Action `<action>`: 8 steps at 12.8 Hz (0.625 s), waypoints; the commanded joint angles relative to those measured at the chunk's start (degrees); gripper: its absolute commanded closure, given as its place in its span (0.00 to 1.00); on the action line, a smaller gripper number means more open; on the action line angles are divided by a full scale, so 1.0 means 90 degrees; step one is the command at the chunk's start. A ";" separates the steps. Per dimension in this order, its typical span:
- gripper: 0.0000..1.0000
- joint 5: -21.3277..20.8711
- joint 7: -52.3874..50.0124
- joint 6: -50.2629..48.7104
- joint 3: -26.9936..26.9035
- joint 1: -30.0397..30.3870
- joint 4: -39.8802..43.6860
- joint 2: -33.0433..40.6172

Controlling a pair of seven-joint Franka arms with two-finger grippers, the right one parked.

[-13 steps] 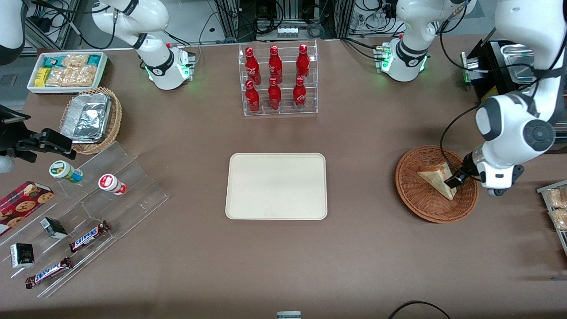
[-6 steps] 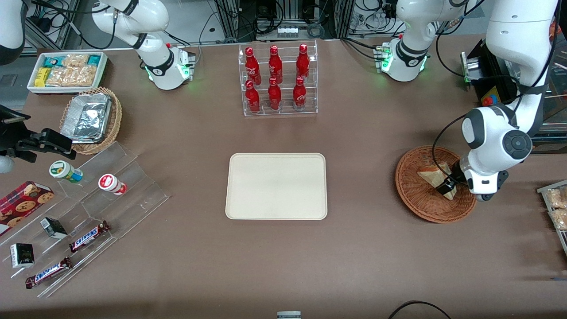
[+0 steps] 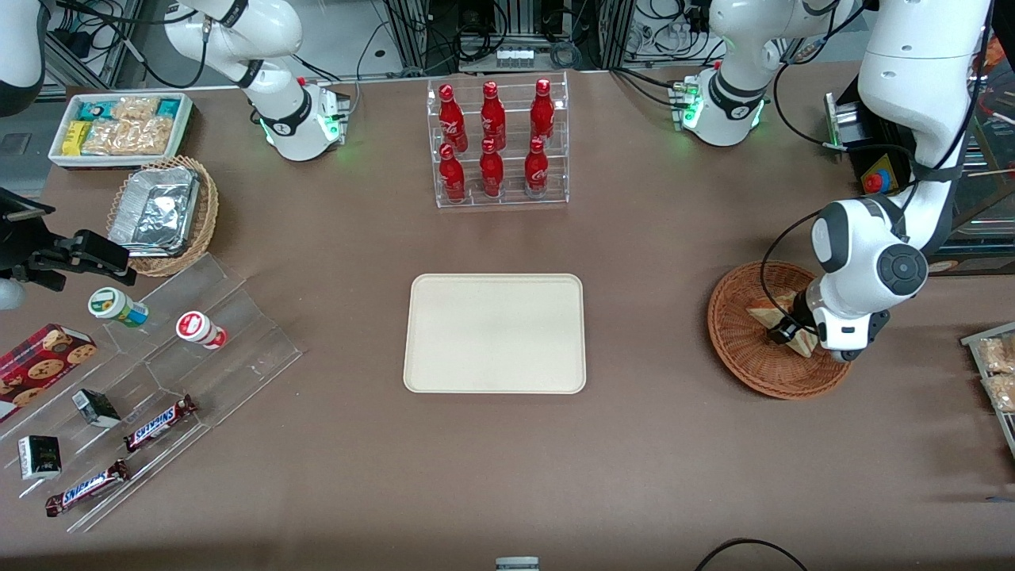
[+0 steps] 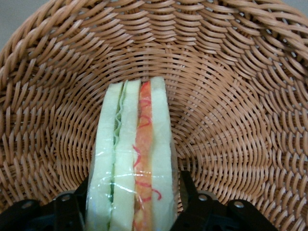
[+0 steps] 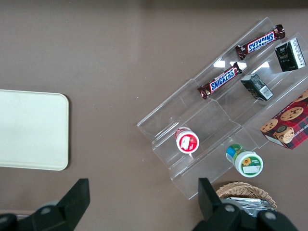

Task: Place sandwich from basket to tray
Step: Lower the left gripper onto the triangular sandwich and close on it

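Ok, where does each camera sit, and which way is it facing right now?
Front view: high, looking down the table; both arms show, gripper in the basket.
Left wrist view: aimed into the basket, fingers flanking the sandwich.
Right wrist view: looks down on the clear snack rack, parked fingers showing.
Shared: front and right wrist both show the tray.

Wrapped sandwich [image 4: 132, 159] stands on edge in the wicker basket [image 3: 741, 357]; cream tray [image 3: 495, 333] lies flat.
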State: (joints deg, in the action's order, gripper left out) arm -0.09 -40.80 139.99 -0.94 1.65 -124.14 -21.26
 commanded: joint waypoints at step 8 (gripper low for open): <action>0.68 -0.0078 0.0461 -0.2117 0.0036 -0.0562 0.1702 0.0116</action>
State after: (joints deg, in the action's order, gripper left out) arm -0.24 -38.02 123.04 -0.54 -0.98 -111.77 -20.36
